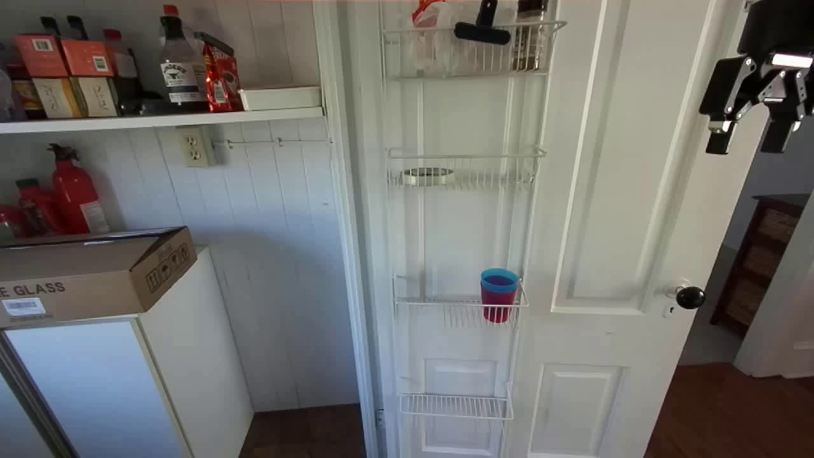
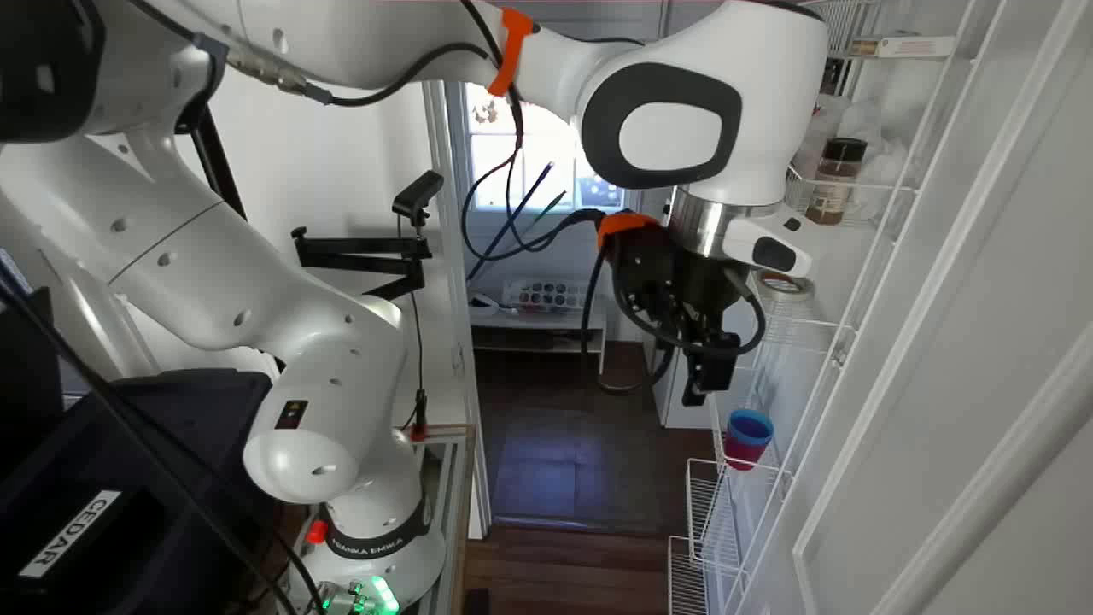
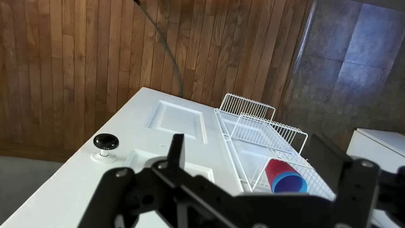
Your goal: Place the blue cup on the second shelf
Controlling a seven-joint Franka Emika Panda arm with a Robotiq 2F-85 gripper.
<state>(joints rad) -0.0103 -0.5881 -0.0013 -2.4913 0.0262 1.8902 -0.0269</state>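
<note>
The blue cup (image 1: 488, 285) is nested inside a pink-red cup (image 1: 498, 304); only its light-blue rim and inside show. Both stand upright together on the white wire tier below the second shelf, at its end nearer the door knob. They also show in an exterior view (image 2: 750, 416) and in the wrist view (image 3: 287, 174). The second shelf (image 1: 467, 155) is a shallow white wire basket holding a round ring-like item at its left. My gripper (image 1: 746, 145) is open and empty, off the rack and higher than the cups. In the wrist view (image 3: 253, 148) the cups lie beyond the spread fingers.
The rack hangs on a white door with a black knob (image 1: 690, 297). A higher tier (image 1: 470, 76) holds bags and a jar. A lower wire tier (image 1: 456, 406) hangs beneath the cups. A white wall shelf (image 1: 159, 121) with bottles and a cardboard box (image 1: 95, 273) stand left.
</note>
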